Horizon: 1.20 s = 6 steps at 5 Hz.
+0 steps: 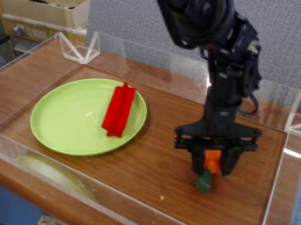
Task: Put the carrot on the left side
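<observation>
The orange carrot (209,166) lies on the wooden table at the lower right, its dark green stem end (203,183) pointing toward the front edge. My gripper (214,159) points straight down over it, with its black fingers (194,156) pressed against the carrot's two sides, shut on it. The gripper hides most of the carrot's orange body. The carrot still seems to rest on the table.
A light green plate (65,127) sits at the left with a long, ridged red block (118,108) on its right part. Clear acrylic walls (276,189) border the table. A white triangular stand (81,47) is at the back left.
</observation>
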Each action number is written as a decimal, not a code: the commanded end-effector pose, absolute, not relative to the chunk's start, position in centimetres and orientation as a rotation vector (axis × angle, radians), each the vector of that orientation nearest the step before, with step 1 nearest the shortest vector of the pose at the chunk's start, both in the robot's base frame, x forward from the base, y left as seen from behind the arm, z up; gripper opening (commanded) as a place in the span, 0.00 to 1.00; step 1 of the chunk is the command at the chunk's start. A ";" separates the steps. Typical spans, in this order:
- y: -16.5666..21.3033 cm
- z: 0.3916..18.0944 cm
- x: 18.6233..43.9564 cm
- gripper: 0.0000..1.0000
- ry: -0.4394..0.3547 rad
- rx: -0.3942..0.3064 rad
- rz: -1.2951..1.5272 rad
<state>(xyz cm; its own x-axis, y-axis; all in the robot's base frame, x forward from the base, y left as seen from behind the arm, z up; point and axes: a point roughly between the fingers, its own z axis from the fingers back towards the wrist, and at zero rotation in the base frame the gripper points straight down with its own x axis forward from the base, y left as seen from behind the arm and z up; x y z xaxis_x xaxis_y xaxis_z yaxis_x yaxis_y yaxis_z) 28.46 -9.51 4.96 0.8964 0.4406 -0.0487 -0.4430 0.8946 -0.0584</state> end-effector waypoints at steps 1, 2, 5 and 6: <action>-8.4 9.1 29.0 0.00 -0.031 -0.132 0.421; -6.3 11.8 28.9 0.00 -0.046 -0.175 0.407; -5.0 15.7 25.3 0.00 -0.070 -0.207 0.339; -4.8 15.6 25.1 0.00 -0.086 -0.209 0.328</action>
